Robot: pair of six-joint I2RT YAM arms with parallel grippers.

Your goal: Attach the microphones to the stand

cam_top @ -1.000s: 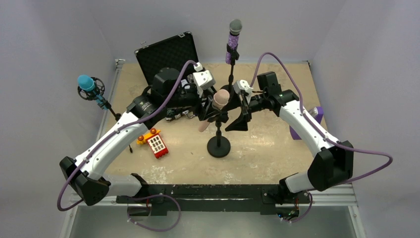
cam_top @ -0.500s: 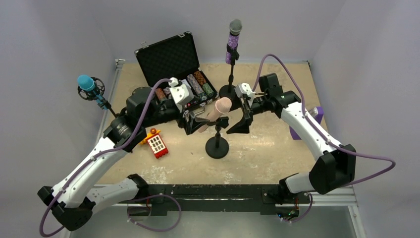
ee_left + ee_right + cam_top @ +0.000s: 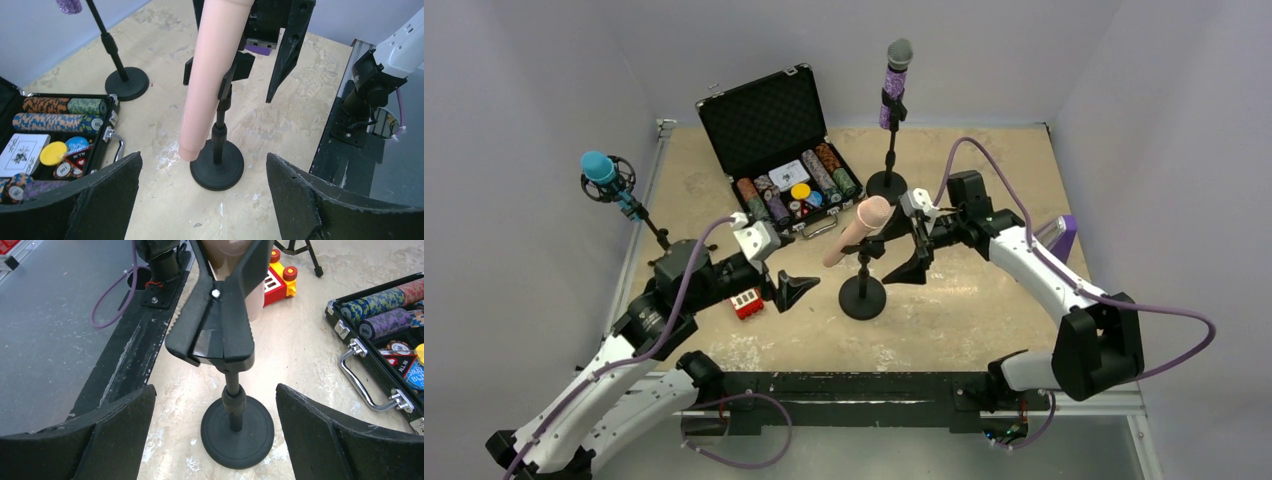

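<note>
Left arm: I reach from lower left toward centre; my left gripper [image 3: 790, 288] spread wide, empty.
Right arm: my right gripper [image 3: 914, 252] gapes, empty, beside clipped peach-pink microphone [image 3: 856, 230].

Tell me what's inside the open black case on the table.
The case holds rows of poker chips, a white box, a yellow disc and some loose chips. Whatever lies beneath them is covered.

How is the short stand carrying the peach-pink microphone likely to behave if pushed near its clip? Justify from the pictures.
Probably top-heavy: the long microphone leans out past the small round base, so it may tip. The thin pole looks rigid, so pushing likely moves the whole stand.
</note>
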